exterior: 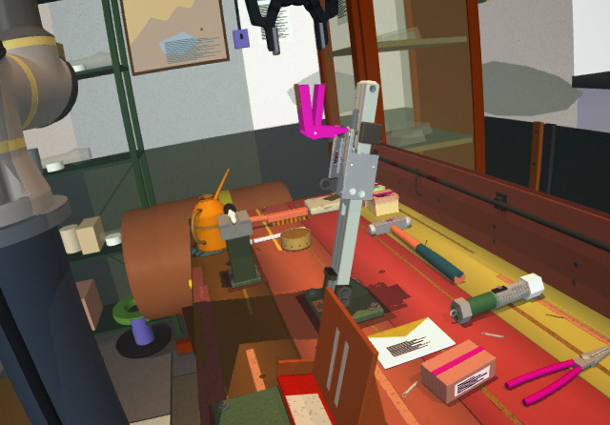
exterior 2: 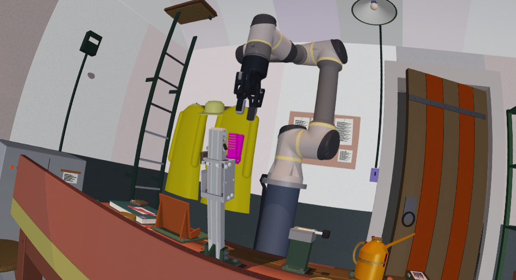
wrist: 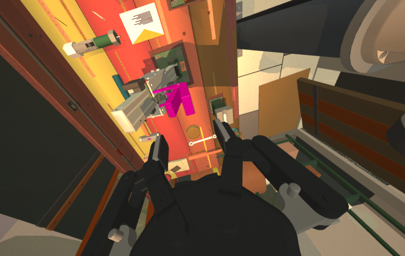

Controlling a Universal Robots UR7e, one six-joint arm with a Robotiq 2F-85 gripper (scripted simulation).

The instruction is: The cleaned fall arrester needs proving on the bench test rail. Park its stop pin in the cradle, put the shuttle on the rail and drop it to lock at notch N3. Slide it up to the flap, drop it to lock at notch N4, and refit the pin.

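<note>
The grey shuttle (exterior: 358,174) (exterior 2: 218,181) sits on the upright test rail (exterior: 351,214) (exterior 2: 215,192), in its upper half. A magenta handle (exterior: 313,113) (exterior 2: 235,147) (wrist: 175,100) sticks out from the shuttle toward the arm's side. A dark block (exterior: 370,133) sits on the rail just above the shuttle. The stop pin (exterior: 235,216) (exterior 2: 317,234) lies in the cradle (exterior: 240,248) (exterior 2: 301,248) on its green post, left of the rail. My gripper (exterior: 295,41) (exterior 2: 247,111) (wrist: 191,140) hangs high above the rail top, on the cradle side. It is open and empty.
The bench's raised back wall (exterior: 492,199) runs behind the rail. An orange oil can (exterior: 209,221) (exterior 2: 371,258) stands beside the cradle. A brown stand (exterior: 342,356) (exterior 2: 175,215) is in front of the rail base. A hammer (exterior: 419,248), a torch (exterior: 497,297), a box (exterior: 458,369) and pliers (exterior: 557,374) lie on the bench.
</note>
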